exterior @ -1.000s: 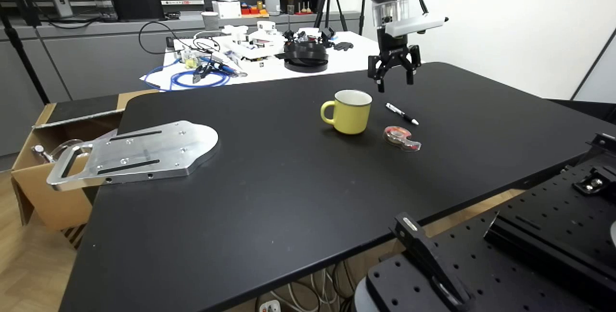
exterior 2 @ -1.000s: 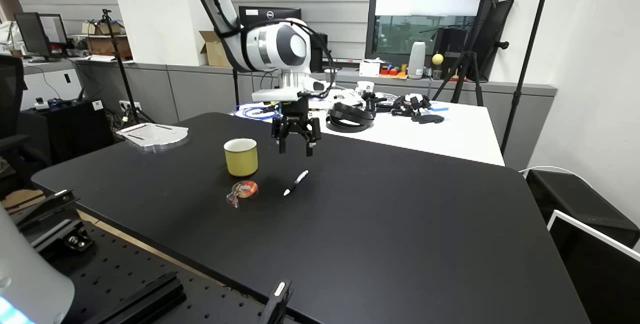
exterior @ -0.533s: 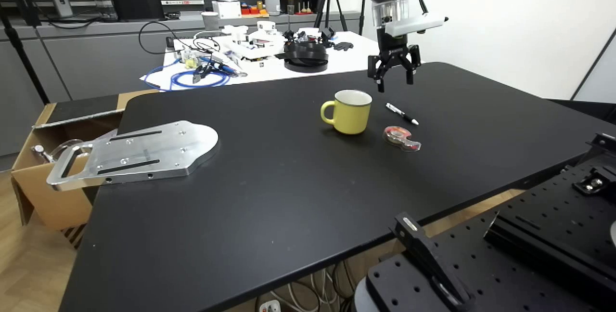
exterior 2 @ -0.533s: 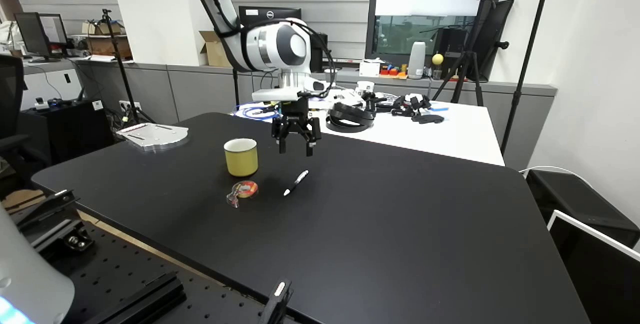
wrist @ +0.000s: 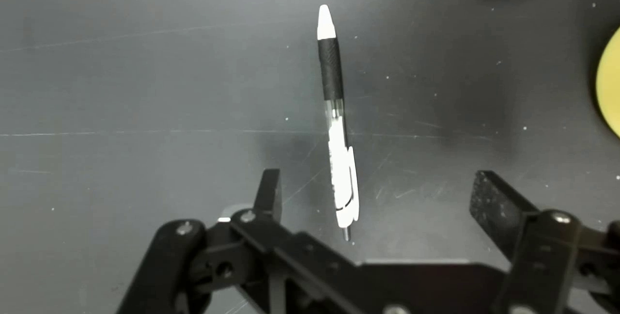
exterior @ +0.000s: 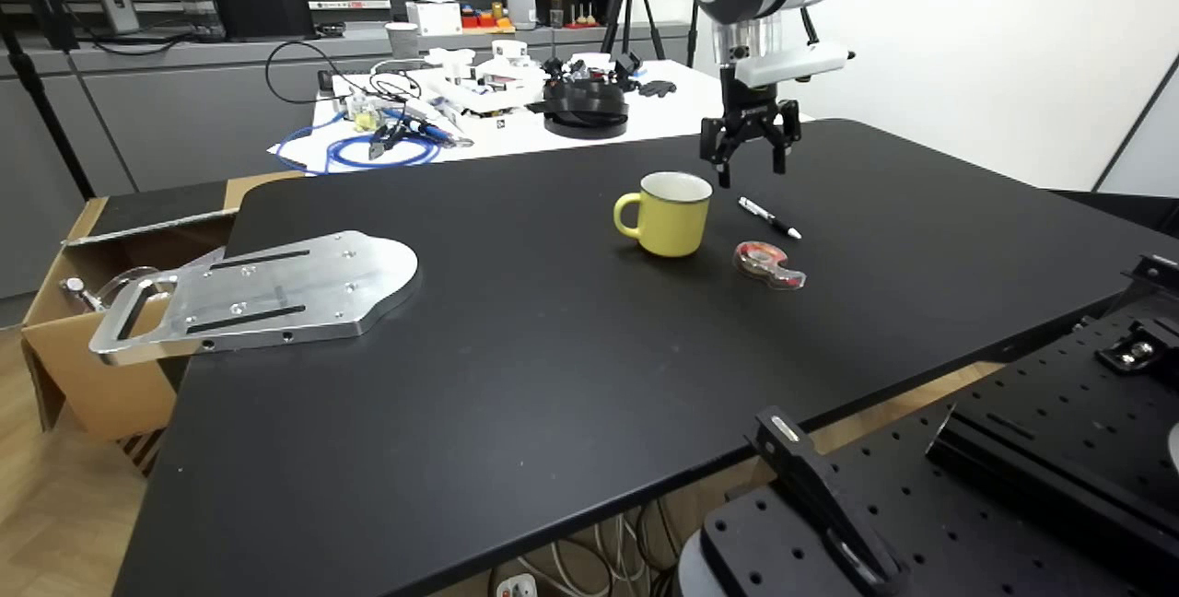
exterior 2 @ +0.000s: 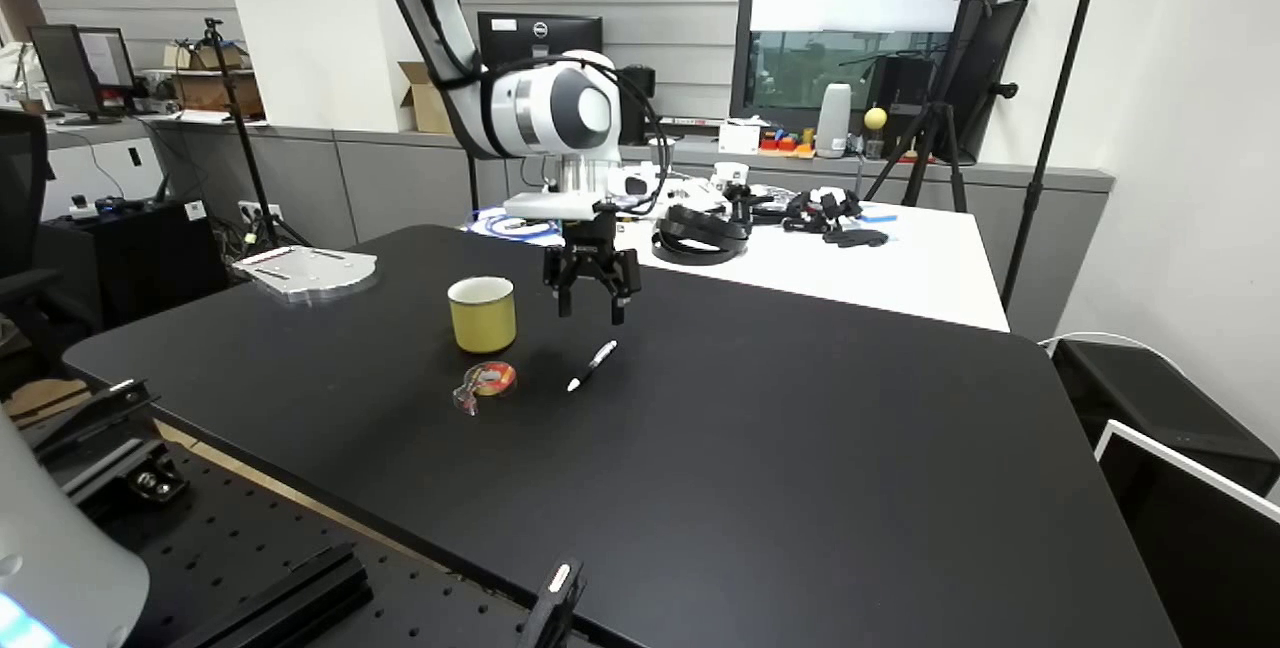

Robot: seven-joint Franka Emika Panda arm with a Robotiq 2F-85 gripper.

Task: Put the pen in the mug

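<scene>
The pen (exterior: pixel 769 217) lies flat on the black table, white with a black grip and white tip. It also shows in an exterior view (exterior 2: pixel 598 359) and, full length, in the wrist view (wrist: pixel 332 69). The yellow-green mug (exterior: pixel 672 224) stands upright beside it with a pale interior; it also shows in an exterior view (exterior 2: pixel 483 320), and its edge is at the right of the wrist view (wrist: pixel 611 84). My gripper (exterior: pixel 752 173) is open and empty, above the table near the pen. In the wrist view the pen's white clip end appears between the open fingers (wrist: pixel 376 190), nearer the left one.
A clear tape dispenser with a red roll (exterior: pixel 761 258) lies in front of the mug, near the pen. A silver metal plate with a handle (exterior: pixel 295 288) lies on the table's far side from the gripper. A white table with cables and gear (exterior 2: pixel 800 263) stands behind.
My gripper has moved down a little toward the table in the last half second, still open. The pen, mug and tape dispenser have not moved.
</scene>
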